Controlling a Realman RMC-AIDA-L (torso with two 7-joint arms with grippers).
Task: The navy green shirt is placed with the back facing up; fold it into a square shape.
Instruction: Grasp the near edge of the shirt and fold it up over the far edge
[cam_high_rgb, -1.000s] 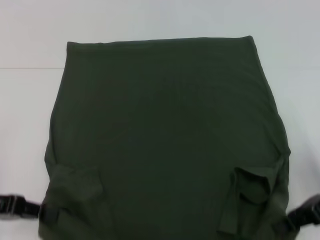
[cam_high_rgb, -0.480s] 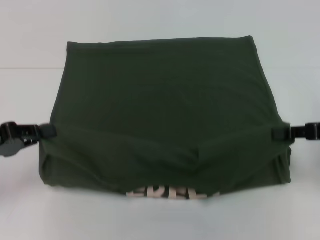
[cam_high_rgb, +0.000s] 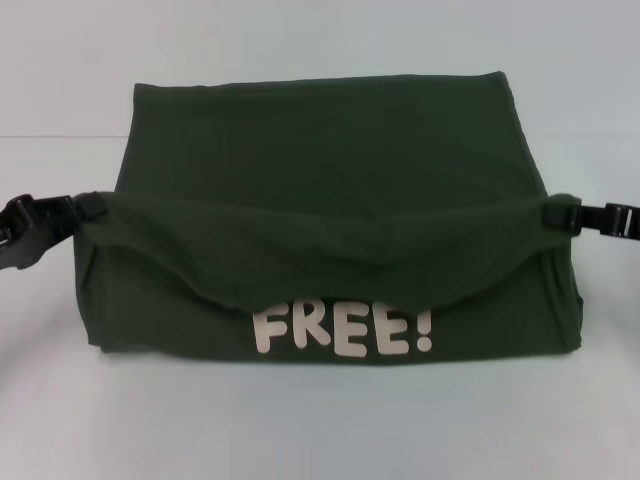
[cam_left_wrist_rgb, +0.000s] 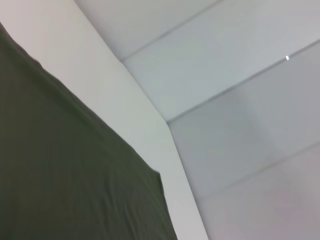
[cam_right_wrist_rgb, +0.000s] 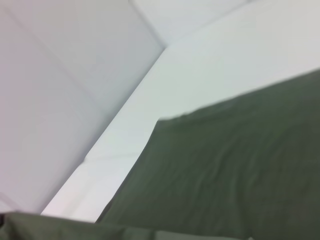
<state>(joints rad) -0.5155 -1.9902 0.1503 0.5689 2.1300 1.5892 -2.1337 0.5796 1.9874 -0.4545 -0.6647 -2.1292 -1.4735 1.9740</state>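
Observation:
The navy green shirt (cam_high_rgb: 320, 150) lies in the middle of the white table, dark olive and far wider than the grippers. Its near edge is lifted and doubled back over the body, sagging in the middle between both grippers. Under that raised fold, white lettering "FREE!" (cam_high_rgb: 343, 330) shows on the near part. My left gripper (cam_high_rgb: 88, 206) is shut on the fold's left end, and my right gripper (cam_high_rgb: 560, 213) is shut on its right end. The left wrist view shows shirt fabric (cam_left_wrist_rgb: 65, 175), and so does the right wrist view (cam_right_wrist_rgb: 235, 170); neither shows fingers.
The white table (cam_high_rgb: 320, 430) reaches out on every side of the shirt. A pale wall (cam_left_wrist_rgb: 240, 75) rises behind the table's far edge. The right wrist view shows bare tabletop (cam_right_wrist_rgb: 200, 75) beside the cloth.
Both grippers have risen from the near corners and carried the shirt's near edge away from me over the body. The white lettering underneath has come into view.

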